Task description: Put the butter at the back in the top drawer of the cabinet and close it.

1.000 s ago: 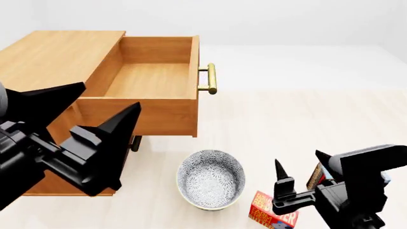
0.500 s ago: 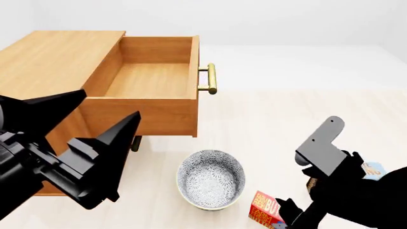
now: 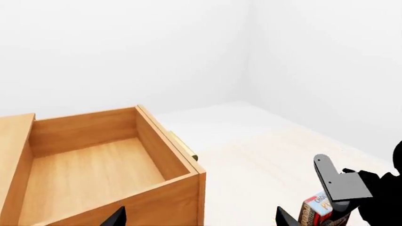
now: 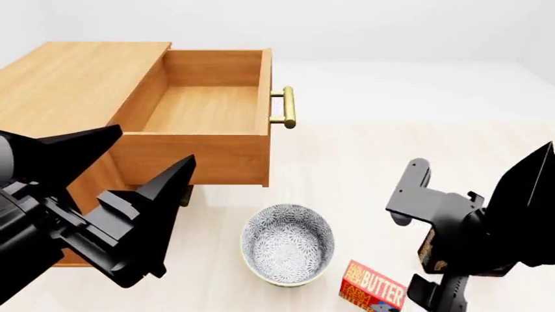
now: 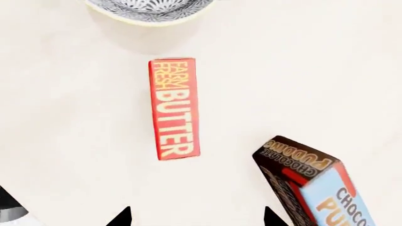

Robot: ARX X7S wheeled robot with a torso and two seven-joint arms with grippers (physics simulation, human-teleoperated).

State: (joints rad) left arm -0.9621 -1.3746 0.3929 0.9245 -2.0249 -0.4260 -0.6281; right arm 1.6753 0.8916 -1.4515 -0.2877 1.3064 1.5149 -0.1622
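Observation:
The butter (image 4: pixel 375 286) is a small red carton lying flat on the floor near the front, right of the bowl. In the right wrist view the butter (image 5: pixel 174 109) lies a little beyond my right gripper (image 5: pixel 196 216), which is open and empty above the floor. The cabinet (image 4: pixel 78 78) stands at the left with its top drawer (image 4: pixel 208 107) pulled out and empty. My left gripper (image 4: pixel 154 144) hovers open in front of the cabinet, below the drawer's side. From the left wrist, the top drawer (image 3: pixel 88 174) shows bare wood inside.
A patterned bowl (image 4: pixel 288 244) sits on the floor between the arms. A chocolate pudding box (image 5: pixel 314 188) stands beside the butter, partly behind my right arm (image 4: pixel 468 234) in the head view. The brass handle (image 4: pixel 288 107) sticks out from the drawer front.
My right arm has turned and lifted over the butter, and more of the carton's lettering now shows. The left gripper has shifted only slightly.

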